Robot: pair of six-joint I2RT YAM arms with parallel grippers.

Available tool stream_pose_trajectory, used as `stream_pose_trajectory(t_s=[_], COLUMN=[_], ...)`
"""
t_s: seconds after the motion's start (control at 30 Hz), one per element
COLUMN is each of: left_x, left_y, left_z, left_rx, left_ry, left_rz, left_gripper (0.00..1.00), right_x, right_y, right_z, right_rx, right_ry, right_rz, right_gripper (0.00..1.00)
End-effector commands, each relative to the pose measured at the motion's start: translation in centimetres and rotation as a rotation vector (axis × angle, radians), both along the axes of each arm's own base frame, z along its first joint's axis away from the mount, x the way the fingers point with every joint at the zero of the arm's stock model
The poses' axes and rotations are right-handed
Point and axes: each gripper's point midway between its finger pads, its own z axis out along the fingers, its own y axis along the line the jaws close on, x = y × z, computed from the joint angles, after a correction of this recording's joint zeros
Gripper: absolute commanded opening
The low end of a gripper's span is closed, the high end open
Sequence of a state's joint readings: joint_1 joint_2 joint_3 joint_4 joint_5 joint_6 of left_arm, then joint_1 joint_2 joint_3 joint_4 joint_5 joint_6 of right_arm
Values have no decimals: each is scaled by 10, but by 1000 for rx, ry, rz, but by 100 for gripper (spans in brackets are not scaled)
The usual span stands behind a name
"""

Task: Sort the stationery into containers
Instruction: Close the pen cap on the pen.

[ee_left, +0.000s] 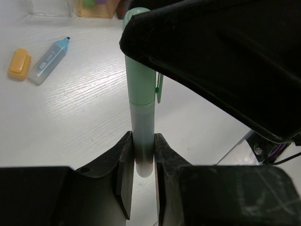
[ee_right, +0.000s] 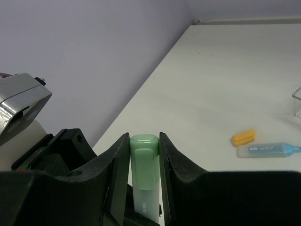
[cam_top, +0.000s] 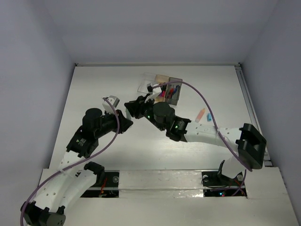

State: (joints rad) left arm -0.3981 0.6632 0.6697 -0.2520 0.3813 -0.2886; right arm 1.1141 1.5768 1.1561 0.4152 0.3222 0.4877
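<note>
Over mid-table, left of and nearer than the boxes: both grippers meet on one green marker (ee_left: 140,94).
Left gripper (ee_left: 141,157): clamped on the marker's whitish lower barrel end, a finger pressed to each side.
Right gripper (ee_right: 144,155): closed around the marker's green cap, clip side facing its camera.
Marker position: spans between the two grippers, outside every box; held clear of the table (cam_top: 103,89).
Containers: three in a row at the far middle, clear box (cam_top: 145,85), tan box (cam_top: 162,78), dark grey box (cam_top: 176,92); red and blue items show in the dark one.
Loose items: light-blue marker (ee_left: 48,60) lying flat, orange piece (ee_left: 19,63) just beside it, both on the table left of the boxes.
</note>
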Motion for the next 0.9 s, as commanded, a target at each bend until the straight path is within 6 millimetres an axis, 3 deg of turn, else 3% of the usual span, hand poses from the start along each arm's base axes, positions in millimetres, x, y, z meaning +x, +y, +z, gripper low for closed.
stream_pose_trajectory(t_s=[0.0,0.1,0.2,0.3,0.53,0.63,0.7,0.8,0.87], left_x=[32,34,34,36,47,49,48,46,42], left_y=[8,6,5,1,-2,-3,-6,-9,-12], left_z=[85,104,136,152,163,163,157,132,111], left_rx=[-93,-110,-149,-169,-169,-161,-163,-162,-164], left_ry=[-284,-319,-375,-405,-408,-399,-376,-315,-264], left_rz=[105,95,96,84,87,87,73,55,39], left_gripper=[0,0,0,0,0,0,0,0,0], right_x=[-51,-59,-66,-71,-95,-95,-90,-77,-57], right_y=[5,6,2,-6,-8,-13,-18,-23,-28], right_z=[-69,-83,-99,-114,-141,-154,-143,-118,-97], right_rx=[-170,-171,-179,-181,-198,-203,-184,-165,-138], right_ry=[127,158,190,226,287,327,303,261,229], right_rz=[175,194,193,190,239,214,187,145,99], right_gripper=[0,0,0,0,0,0,0,0,20])
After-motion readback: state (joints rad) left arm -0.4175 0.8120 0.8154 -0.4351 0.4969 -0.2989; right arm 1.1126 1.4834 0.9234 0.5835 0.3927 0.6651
